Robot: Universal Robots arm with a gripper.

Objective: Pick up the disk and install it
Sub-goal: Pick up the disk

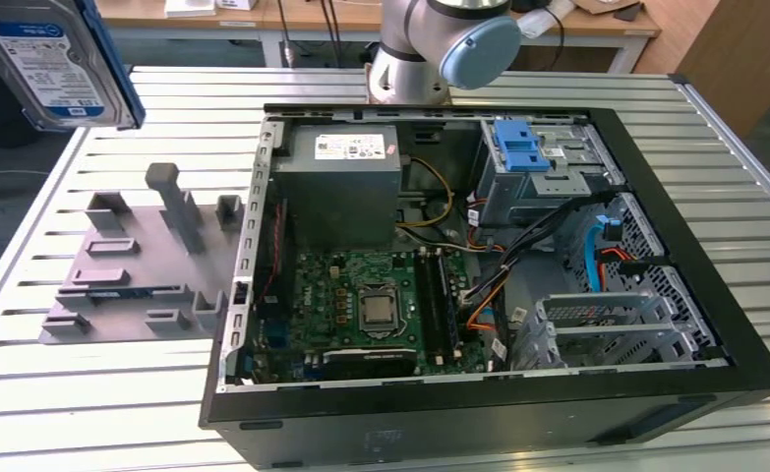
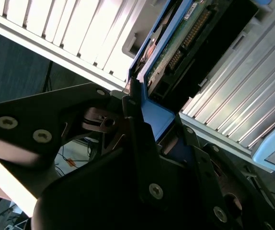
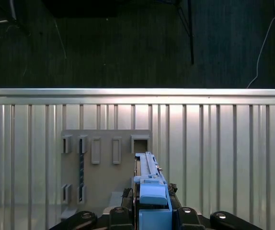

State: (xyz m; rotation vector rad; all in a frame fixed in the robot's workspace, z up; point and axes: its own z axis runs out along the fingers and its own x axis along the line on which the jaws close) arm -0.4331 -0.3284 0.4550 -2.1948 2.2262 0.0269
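The disk (image 1: 50, 69), silver with a white-and-blue label and blue side rails, hangs high in the air at the exterior view's upper left, beyond the table's edge. My gripper (image 2: 149, 115) is shut on it: in the second wrist view its dark fingers (image 2: 137, 124) clamp the blue rail, with the disk's green circuit board (image 2: 176, 43) just beyond. In the first wrist view the disk (image 3: 149, 177) stands edge-on in my gripper (image 3: 152, 206), raised above the grey fixture plate (image 3: 104, 177).
The open computer case (image 1: 490, 256) lies on the slatted metal table (image 1: 96, 393), with a drive cage and blue latch (image 1: 522, 147) at its far right and the grey power-supply box (image 1: 345, 187) beside it. The fixture plate (image 1: 122, 285) sits left of the case. The arm's base (image 1: 424, 49) stands behind.
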